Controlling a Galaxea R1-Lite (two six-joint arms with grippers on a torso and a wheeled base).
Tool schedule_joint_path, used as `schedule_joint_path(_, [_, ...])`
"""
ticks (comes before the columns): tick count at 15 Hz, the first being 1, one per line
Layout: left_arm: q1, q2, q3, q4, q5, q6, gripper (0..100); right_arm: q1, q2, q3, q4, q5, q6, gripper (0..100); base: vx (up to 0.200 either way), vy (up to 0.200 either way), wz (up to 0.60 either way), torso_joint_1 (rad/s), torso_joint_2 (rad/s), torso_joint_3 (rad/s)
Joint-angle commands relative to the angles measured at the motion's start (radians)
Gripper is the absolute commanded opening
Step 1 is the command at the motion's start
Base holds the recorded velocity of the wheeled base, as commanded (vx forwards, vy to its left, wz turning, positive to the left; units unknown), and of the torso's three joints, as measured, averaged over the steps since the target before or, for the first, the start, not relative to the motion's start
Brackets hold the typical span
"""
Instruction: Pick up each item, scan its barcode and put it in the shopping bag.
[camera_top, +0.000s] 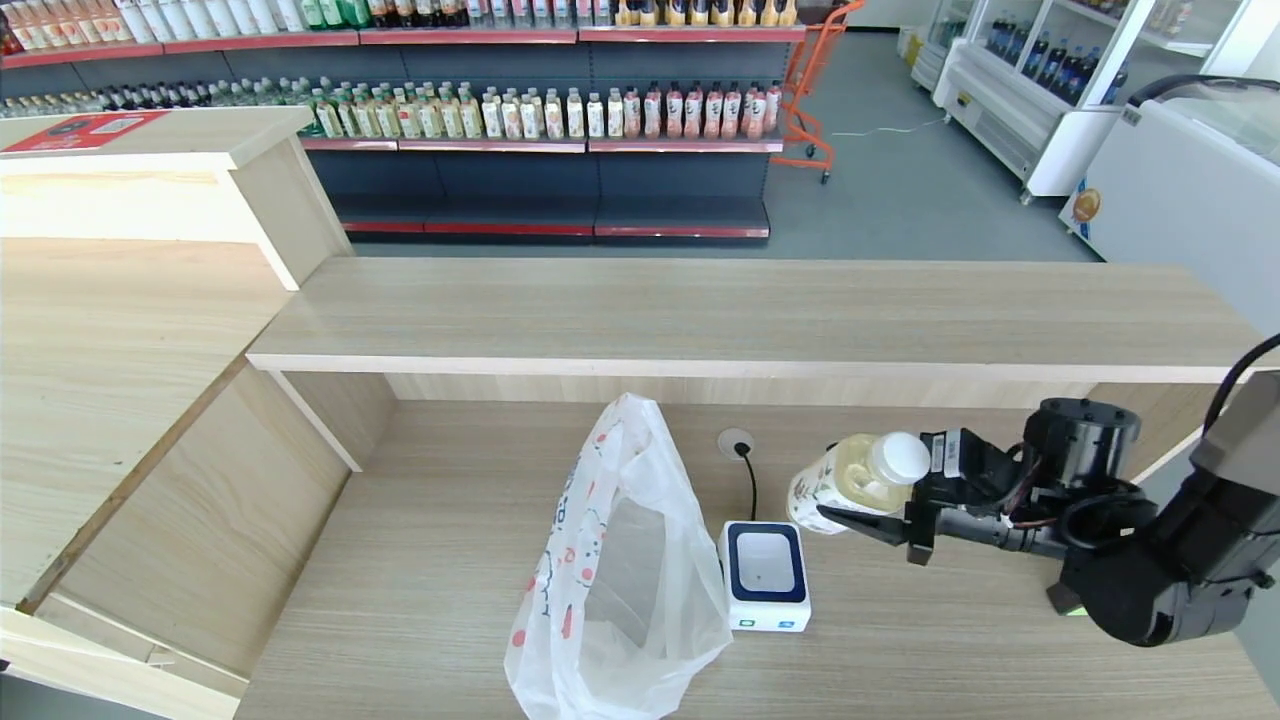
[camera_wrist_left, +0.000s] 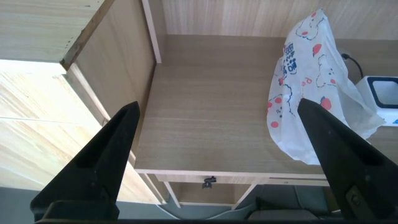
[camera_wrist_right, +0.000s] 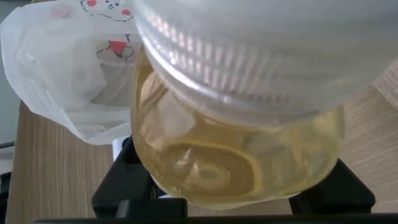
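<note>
Head view: right jaws tight on rounded clear-plastic bottle (camera_top: 838, 482), white cap (camera_top: 900, 457) seemingly ribbed; left jaws apart.

Tilted white-capped bottle (camera_top: 848, 478) of yellow drink near scanner (camera_top: 765, 572); white printed shopping bag (camera_top: 600, 560) just beside scanner.

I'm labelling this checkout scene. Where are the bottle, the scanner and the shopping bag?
bottle (camera_top: 838, 482), head view, on its labelled body.
scanner (camera_top: 765, 568), head view, on its dark top window.
shopping bag (camera_top: 612, 565), head view, on its see-through middle.
</note>
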Motion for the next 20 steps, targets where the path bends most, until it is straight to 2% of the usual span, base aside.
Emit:
schedule_joint_path(1, [0.0, 0.0, 0.0, 0.0, 0.0, 0.0, 100, -0.027, -0.299, 0.186, 0.024, -0.02, 0.213, 0, 0.0, 0.0, 0.0, 0.0, 0.0, 0.0])
schedule_joint_path(4, [0.0, 0.0, 0.0, 0.0, 0.0, 0.0, 100, -0.015, -0.436, 0.316, 0.02, -0.154, 0.446, 0, 0.0, 0.0, 0.0, 0.0, 0.0, 0.0])
schedule_joint_path(7, [0.0, 0.0, 0.0, 0.0, 0.0, 0.0, 100, -0.015, -0.471, 0.354, 0.02, -0.286, 0.593, 0, 0.0, 0.0, 0.0, 0.0, 0.0, 0.0])
schedule_joint_path(11, [0.0, 0.0, 0.0, 0.0, 0.0, 0.0, 100, -0.015, -0.46, 0.362, 0.027, -0.361, 0.635, 0, 0.0, 0.0, 0.0, 0.0, 0.0, 0.0])
schedule_joint_path(17, [0.0, 0.0, 0.0, 0.0, -0.001, 0.004, 100, -0.019, -0.468, 0.399, 0.026, -0.39, 0.635, 0, 0.0, 0.0, 0.0, 0.0, 0.0, 0.0])
schedule_joint_path(20, [0.0, 0.0, 0.0, 0.0, -0.001, 0.003, 100, -0.019, -0.462, 0.404, 0.026, -0.39, 0.635, 0, -0.2, 0.0, 0.0, 0.001, 0.0, 0.004])
